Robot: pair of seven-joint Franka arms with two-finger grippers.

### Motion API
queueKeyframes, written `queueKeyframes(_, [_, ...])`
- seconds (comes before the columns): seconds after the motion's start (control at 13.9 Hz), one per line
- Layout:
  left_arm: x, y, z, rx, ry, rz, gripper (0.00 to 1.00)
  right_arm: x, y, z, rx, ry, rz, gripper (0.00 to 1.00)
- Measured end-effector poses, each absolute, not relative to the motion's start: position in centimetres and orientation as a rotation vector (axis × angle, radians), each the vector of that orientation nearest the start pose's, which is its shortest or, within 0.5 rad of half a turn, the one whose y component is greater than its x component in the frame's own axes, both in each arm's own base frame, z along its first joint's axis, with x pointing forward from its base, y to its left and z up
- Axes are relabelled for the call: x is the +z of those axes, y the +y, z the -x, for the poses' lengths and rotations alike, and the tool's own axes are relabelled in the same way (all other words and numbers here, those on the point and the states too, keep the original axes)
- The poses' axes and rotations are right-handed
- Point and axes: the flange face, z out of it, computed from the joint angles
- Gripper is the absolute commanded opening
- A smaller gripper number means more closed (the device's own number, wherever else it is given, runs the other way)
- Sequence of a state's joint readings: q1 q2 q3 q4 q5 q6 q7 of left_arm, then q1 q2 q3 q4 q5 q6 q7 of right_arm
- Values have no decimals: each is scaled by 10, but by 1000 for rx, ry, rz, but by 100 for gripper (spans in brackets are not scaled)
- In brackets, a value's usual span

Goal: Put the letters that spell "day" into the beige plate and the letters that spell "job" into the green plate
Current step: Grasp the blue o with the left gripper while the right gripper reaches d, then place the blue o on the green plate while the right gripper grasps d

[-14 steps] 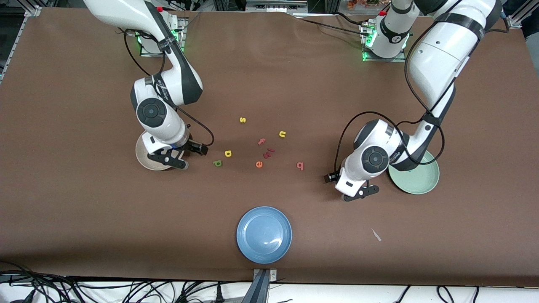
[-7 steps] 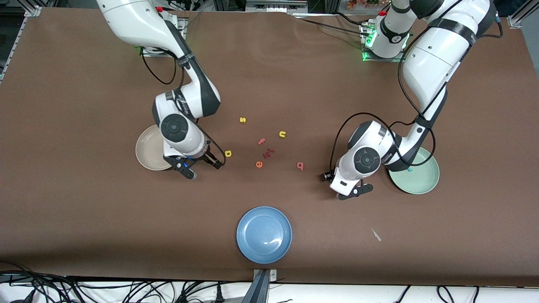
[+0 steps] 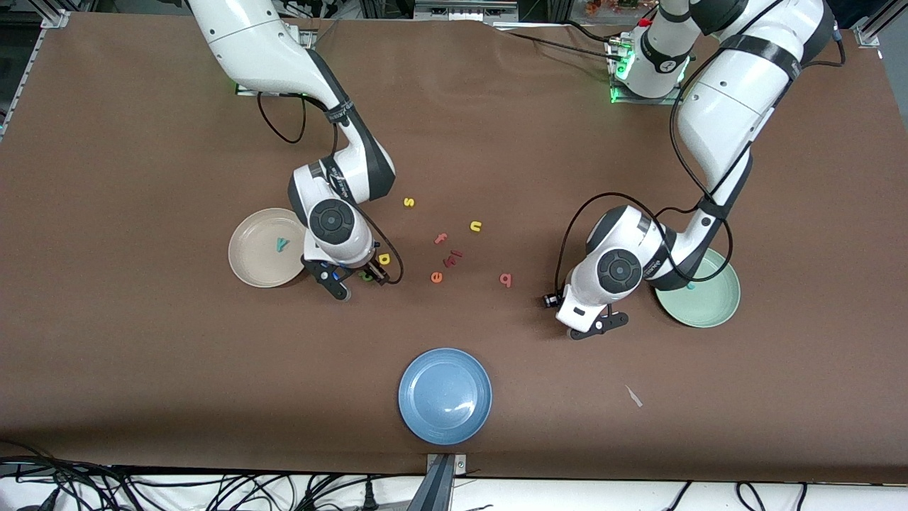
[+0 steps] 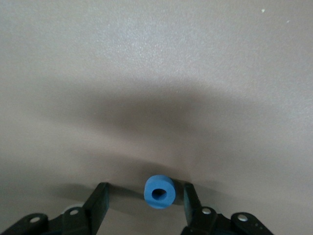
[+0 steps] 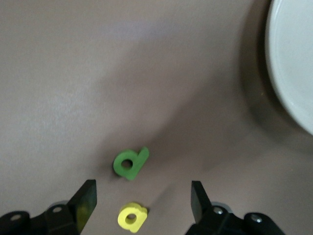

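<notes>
The beige plate [image 3: 248, 262] holds a teal y [image 3: 282, 245]. Beside it, my right gripper [image 3: 358, 280] [image 5: 143, 191] stands open low over the table. The yellow a [image 5: 132, 216] lies between its fingers and the green d [image 5: 130, 164] just past their tips. The green plate [image 3: 713, 305] holds a thin teal j [image 3: 689, 286]. Next to that plate, my left gripper [image 3: 598, 326] [image 4: 145, 190] is open around the blue ring o [image 4: 160, 191], which sits close to one finger [image 4: 190, 196] and clear of the other. The pinkish-red b [image 3: 505, 279] lies between the two arms.
Loose letters lie mid-table: a yellow s [image 3: 408, 202], a yellow u [image 3: 475, 226], a pink f [image 3: 440, 239], a dark red letter [image 3: 454, 257], an orange e [image 3: 436, 277]. A blue plate [image 3: 445, 396] sits nearest the front camera, with a white scrap [image 3: 633, 396] beside it.
My right arm swung from over the beige plate to the green d and yellow a, uncovering the teal y in the plate. My left gripper shifted slightly and its jaws narrowed.
</notes>
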State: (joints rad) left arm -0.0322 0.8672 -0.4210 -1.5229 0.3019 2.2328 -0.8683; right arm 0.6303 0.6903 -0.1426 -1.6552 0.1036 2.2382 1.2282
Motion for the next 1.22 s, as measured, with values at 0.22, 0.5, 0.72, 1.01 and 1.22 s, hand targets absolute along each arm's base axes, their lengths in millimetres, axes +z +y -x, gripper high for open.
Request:
queueKeyframes(0.22, [171, -259, -652, 169, -550, 3124, 32, 202, 314, -596, 71, 1262, 2977, 84])
queueKeyframes(0.5, [174, -258, -656, 157, -557, 3127, 11, 188, 316, -597, 74, 1269, 2986, 81])
queueKeyframes(0.72, [180, -252, -663, 134, -568, 3131, 10, 183, 318, -600, 58, 1273, 2977, 76])
queueKeyframes(1.01, [234, -194, -676, 252, -333, 3061, 13, 178, 320, -600, 46, 1273, 2970, 41])
queueKeyframes(1.22, [272, -110, -678, 383, -182, 3015, 14, 180, 323, -601, 28, 1310, 2939, 22])
